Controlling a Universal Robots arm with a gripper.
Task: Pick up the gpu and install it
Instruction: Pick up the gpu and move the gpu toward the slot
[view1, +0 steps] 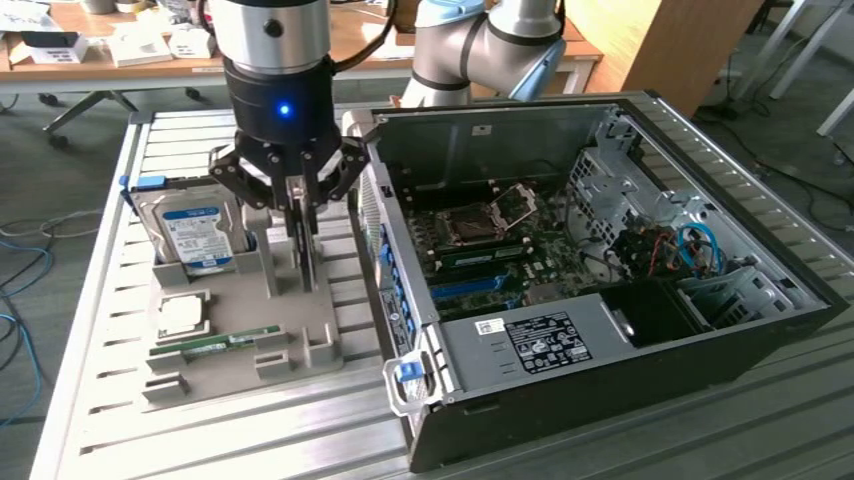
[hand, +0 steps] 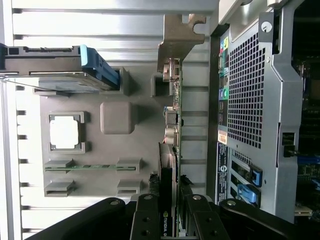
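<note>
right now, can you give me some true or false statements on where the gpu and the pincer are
1. The gpu is held in the pincer above the grey tray. True.
2. The gpu is seated inside the computer case. False: it is held above the tray, beside the case.
3. The pincer hangs over the hard drive. False: it is holding the gpu, and the hard drive sits to the exterior view's left of it.
4. The memory stick lies in a slot of the tray. True.
5. The case has its side closed. False: it is open, with the board showing.

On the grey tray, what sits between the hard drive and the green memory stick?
A square processor chip lies there, apart from both; the exterior and wrist views both show it.
</note>
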